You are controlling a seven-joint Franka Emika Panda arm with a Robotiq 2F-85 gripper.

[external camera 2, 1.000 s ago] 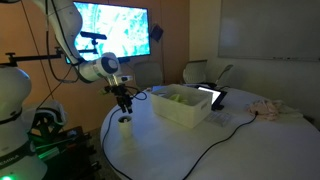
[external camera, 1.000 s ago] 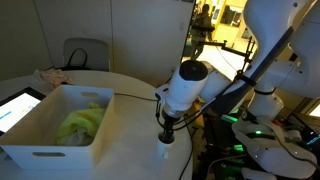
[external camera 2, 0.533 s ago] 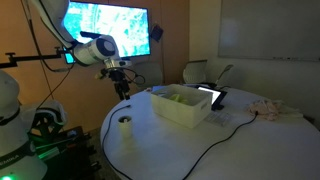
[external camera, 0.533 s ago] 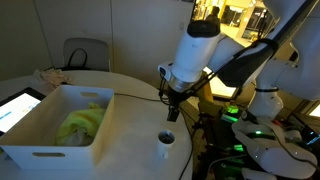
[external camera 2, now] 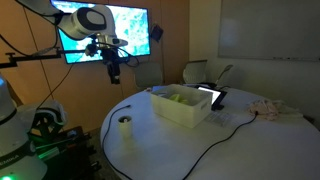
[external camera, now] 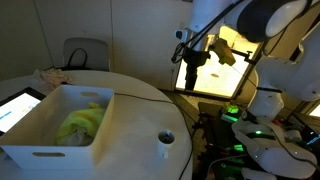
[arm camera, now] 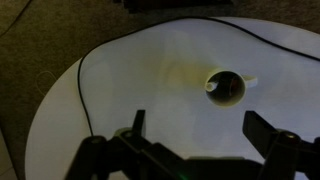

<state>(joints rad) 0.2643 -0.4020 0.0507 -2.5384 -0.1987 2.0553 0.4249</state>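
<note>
**Hovering high with the tool released, the cup alone near the rim**

Hanging well above the tabletop, the tool points down with its fingers spread wide and nothing between them; the wrist view shows the tool empty, and it reads the same in an exterior view. The nearest thing to it is a small white cup, upright on the tabletop far below. In both exterior views the cup stands close to the round edge, apart from the white bin that holds a yellow-green cloth.

The likeliest trouble is a tipped or shoved cup. It looks light, and in the wrist view it sits a little toward one finger rather than midway between the two, so a straight descent could land a fingertip on the rim. With the edge so near, a sideways nudge might send it to the floor. A small tab juts from its side and could catch a finger. A black cable curves across the tabletop near the cup, and a low sweep could snag it and drag it into the cup. The dim light also makes depth hard to judge.
</note>
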